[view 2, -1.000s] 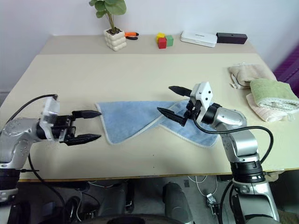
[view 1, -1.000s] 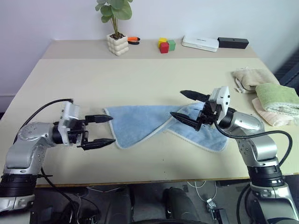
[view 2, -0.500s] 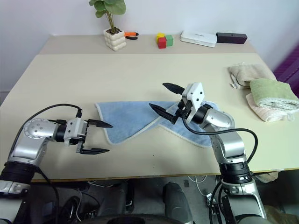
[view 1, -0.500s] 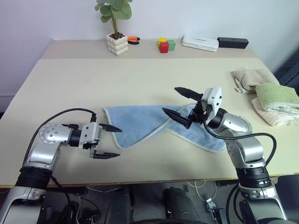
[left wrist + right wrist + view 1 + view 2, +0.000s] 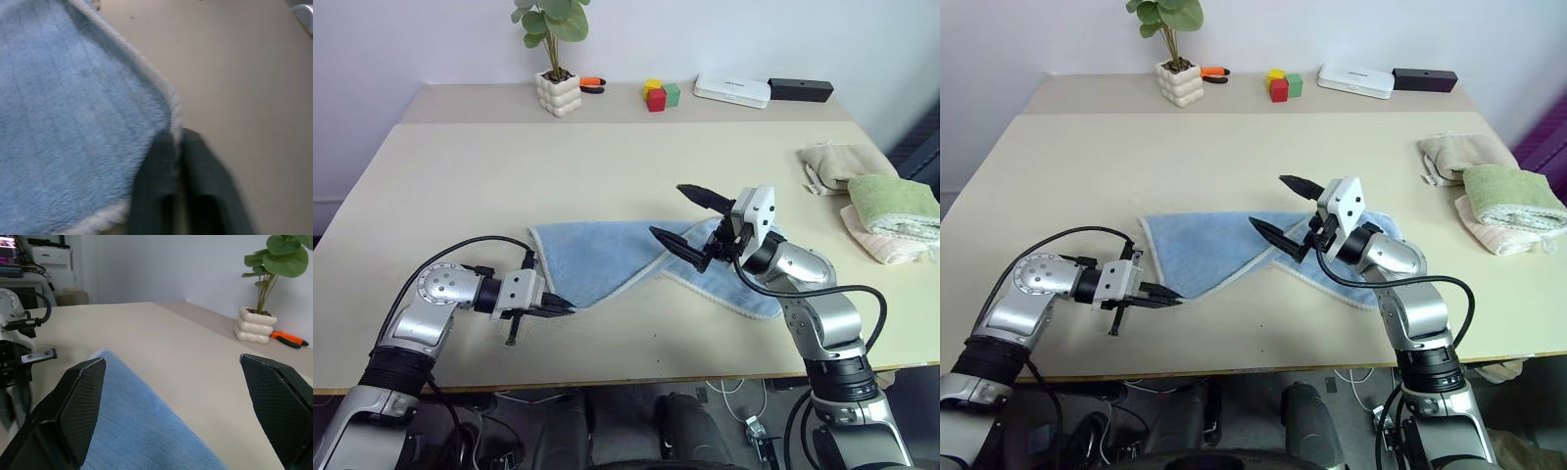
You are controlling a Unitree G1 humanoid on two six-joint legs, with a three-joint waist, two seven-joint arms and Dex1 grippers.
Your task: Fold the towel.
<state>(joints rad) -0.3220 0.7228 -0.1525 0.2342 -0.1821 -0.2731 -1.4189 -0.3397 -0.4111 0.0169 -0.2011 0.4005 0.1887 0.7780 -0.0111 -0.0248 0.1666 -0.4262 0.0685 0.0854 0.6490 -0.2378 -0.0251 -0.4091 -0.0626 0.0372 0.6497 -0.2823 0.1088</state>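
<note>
The light blue towel (image 5: 597, 257) lies partly folded across the middle of the table (image 5: 607, 166), its right part doubled over in a diagonal. My left gripper (image 5: 564, 308) is low at the towel's near left corner, shut on the pale hem there; in the left wrist view the hem (image 5: 172, 115) runs in between the closed fingers (image 5: 156, 176). My right gripper (image 5: 667, 211) hovers open above the towel's folded middle, holding nothing, its fingers (image 5: 83, 401) spread wide.
A beige towel and a green towel (image 5: 891, 201) are piled at the table's right edge. Along the back stand a potted plant (image 5: 559, 93), an orange tool (image 5: 593, 83), coloured blocks (image 5: 657, 94), a white box (image 5: 732, 90) and a black box (image 5: 801, 90).
My left gripper has sunk to the table, swung in to the towel's near left corner and shut on it. The right gripper stays open over the towel.
</note>
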